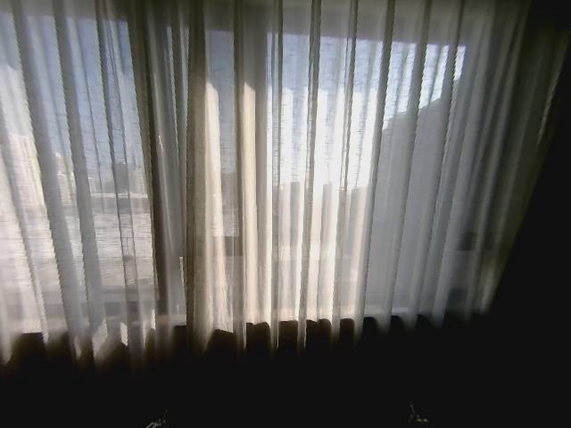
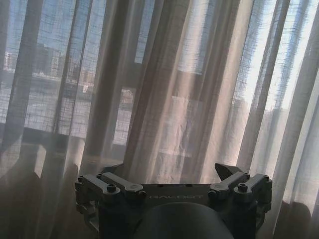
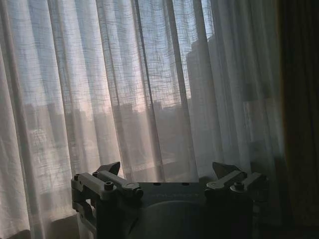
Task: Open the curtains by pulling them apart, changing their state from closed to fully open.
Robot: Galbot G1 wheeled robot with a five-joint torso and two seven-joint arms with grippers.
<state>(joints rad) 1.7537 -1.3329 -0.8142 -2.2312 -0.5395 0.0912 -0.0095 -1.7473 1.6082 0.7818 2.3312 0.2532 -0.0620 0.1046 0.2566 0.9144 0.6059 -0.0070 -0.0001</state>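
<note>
Metal fingers on the left gripper (image 2: 172,172) stand spread wide with nothing between them, their tips apart from the fabric ahead, aimed at a bundle of thicker beige pleats in the curtains (image 2: 164,99). The right gripper (image 3: 167,169) is likewise released and empty, its two tips splayed, facing a lighter stretch of the same sheer weave with a dark drape (image 3: 299,109) off to one side.

From the head view, the curtains (image 1: 285,178) hang closed across the whole window, long vertical folds falling to a dark sill line, daylight and buildings glowing through the cloth. A denser beige fold (image 1: 198,178) runs down left of centre; that looks like where two hemmed edges meet, though I cannot tell for certain.

By my judgement the task is at its opening step: both arms are raised toward the fabric, nothing is gripped, and no gap has been made. The next move calls for each gripper to close on a hemmed edge near that meeting line, taking enough folded cloth to hold without slipping, then drawing outward in opposite directions.
</note>
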